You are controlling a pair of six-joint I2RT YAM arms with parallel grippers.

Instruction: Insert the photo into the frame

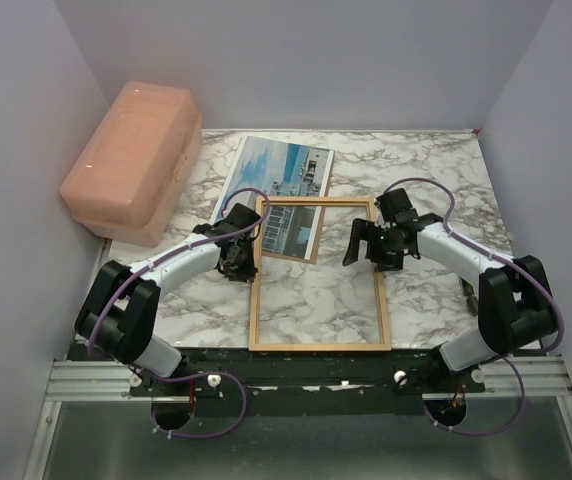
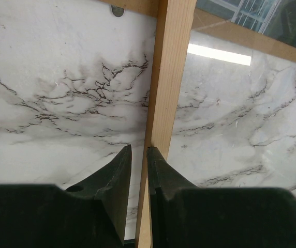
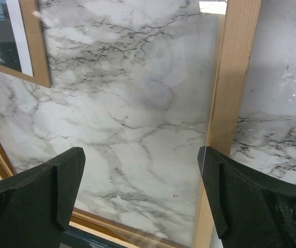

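Your left gripper (image 2: pixel 139 149), nearly closed, pinches the left rail of the thin orange-brown wooden frame (image 1: pixel 255 300), lying twelve-to-six, with the white-edged building-and-sky photo (image 1: pixel 284 170) at the frame's eleven o'clock, tucked under the far-left corner; your right gripper (image 3: pixel 141 151) hovers wide open, empty.

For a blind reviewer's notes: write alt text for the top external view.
A wooden frame lies flat on a marble table, with the photo overlapping its far left corner and sticking out beyond it. The left gripper is at the frame's left rail; the right gripper, open, is by the right rail. A pink box sits far left.
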